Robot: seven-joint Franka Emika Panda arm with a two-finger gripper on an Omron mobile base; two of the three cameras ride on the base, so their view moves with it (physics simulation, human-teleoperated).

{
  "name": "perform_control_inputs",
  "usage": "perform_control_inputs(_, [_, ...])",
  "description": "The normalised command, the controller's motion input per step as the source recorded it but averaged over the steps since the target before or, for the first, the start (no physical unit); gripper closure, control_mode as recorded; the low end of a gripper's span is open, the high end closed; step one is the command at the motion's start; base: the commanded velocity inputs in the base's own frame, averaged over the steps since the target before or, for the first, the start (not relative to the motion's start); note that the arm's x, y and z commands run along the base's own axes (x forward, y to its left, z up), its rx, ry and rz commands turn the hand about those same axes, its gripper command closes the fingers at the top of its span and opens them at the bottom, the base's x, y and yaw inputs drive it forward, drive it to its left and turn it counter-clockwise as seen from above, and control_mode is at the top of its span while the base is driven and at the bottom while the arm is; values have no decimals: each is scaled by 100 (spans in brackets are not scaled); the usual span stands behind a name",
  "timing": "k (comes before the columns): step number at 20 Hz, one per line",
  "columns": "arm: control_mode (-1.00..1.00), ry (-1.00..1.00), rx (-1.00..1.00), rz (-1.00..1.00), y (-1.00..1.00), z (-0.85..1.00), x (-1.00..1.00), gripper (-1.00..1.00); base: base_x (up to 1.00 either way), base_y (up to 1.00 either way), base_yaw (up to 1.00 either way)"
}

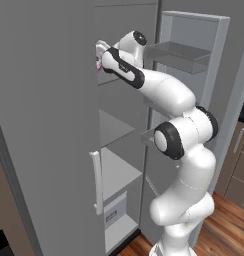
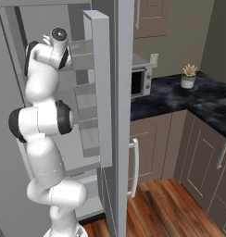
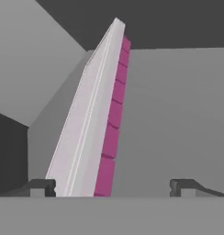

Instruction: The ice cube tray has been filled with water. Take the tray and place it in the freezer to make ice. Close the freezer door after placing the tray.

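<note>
the gripper (image 3: pixel 113 188) is sitting with its jaws spread wide inside the freezer (image 1: pixel 44 100), the ice cube tray (image 3: pixel 93 124) is lying between them on an upper shelf, looks let go so freezing can start, and the freezer door (image 2: pixel 103 88) is hanging open.

This is a home kitchen: a tall grey freezer (image 1: pixel 49 125) stands open beside brown cabinets (image 2: pixel 198 152), a dark marbled tabletop (image 2: pixel 179 99) carries a microwave (image 2: pixel 141 79) and a small potted plant (image 2: pixel 189 76), and the floor (image 2: pixel 166 208) is warm wood planks.
</note>
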Motion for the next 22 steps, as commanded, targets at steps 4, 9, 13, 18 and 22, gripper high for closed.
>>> perform_control_inputs(4, [-100,0,1,0,25,-28,19,-100,0,0,0])
perform_control_inputs(9, [-100,0,0,0,46,-24,6,-100,0,0,0])
perform_control_inputs(13, [-100,1,4,0,84,-32,1,-100,0,0,0])
perform_control_inputs(18, [-100,1,20,0,50,-26,24,-100,0,0,0])
perform_control_inputs(22, [-100,0,16,-3,-17,11,-34,-100,0,0,0])
